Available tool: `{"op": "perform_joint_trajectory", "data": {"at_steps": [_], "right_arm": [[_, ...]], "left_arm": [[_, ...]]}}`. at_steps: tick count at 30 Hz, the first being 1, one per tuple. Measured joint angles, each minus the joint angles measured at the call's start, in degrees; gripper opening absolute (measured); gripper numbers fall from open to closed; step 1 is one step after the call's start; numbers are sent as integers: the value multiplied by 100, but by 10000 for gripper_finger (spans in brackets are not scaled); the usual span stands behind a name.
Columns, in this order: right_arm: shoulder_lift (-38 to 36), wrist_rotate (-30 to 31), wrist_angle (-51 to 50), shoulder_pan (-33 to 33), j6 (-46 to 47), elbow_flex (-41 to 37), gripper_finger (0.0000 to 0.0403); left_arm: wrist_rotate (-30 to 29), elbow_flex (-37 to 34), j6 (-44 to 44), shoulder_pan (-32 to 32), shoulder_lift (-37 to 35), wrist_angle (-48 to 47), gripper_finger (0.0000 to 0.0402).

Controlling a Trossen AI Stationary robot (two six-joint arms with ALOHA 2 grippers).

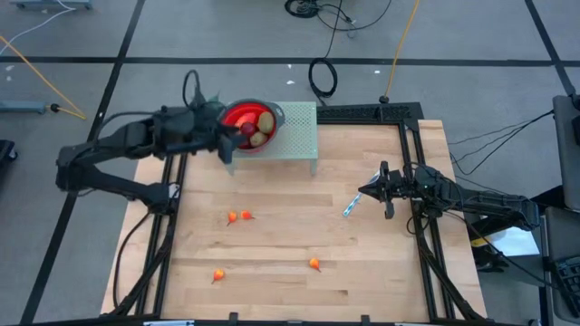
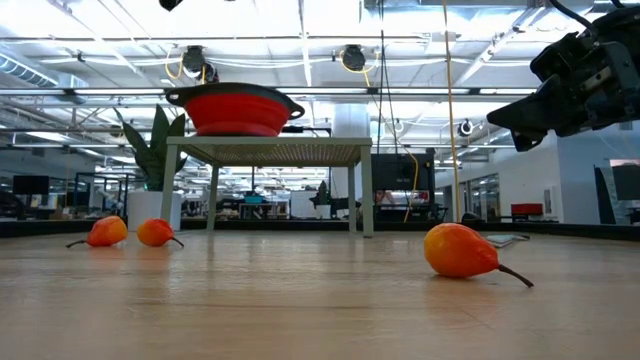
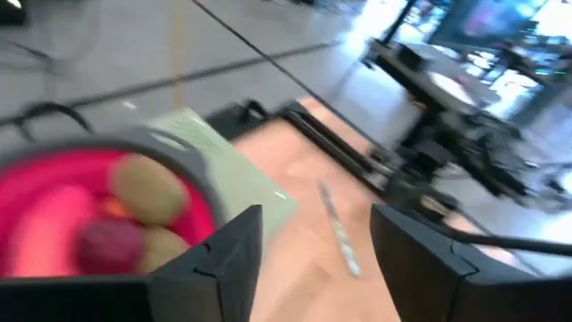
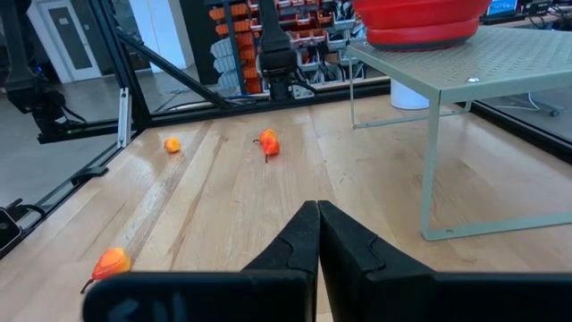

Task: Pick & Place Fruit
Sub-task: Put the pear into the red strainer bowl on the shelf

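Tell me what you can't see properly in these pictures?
- Low view: the bowl sits above eye level, so its wall hides the fruit inside.
- Left wrist view: blur smears the fruit in the bowl.
- High view: the blue-and-white stick is too small for detail.
- Right wrist view: the bowl's top is cut off.

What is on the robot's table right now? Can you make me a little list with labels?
bowl: red bowl on a pale green stand, at the table's far edge
in the bowl: two brownish-green ovals and a dark red round fruit
on the table: four small orange fruits
stick: blue-and-white stick lying flat
left pincer: open, empty, beside the bowl
right pincer: shut, empty, near the stick
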Motion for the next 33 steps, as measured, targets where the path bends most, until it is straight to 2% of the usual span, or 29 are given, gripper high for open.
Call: {"op": "perform_joint_trajectory", "data": {"at_steps": [8,18,33], "right_arm": [[0,-1,0,0,105,2,0],[0,-1,0,0,-17,2,0],[0,-2,-44,0,-17,0,0]], "left_arm": [[303,0,-998,-1307,248,-109,149],[361,2,-2489,-2652,920,-510,92],[499,2,-4497,-3889,2034,-957,13]]}}
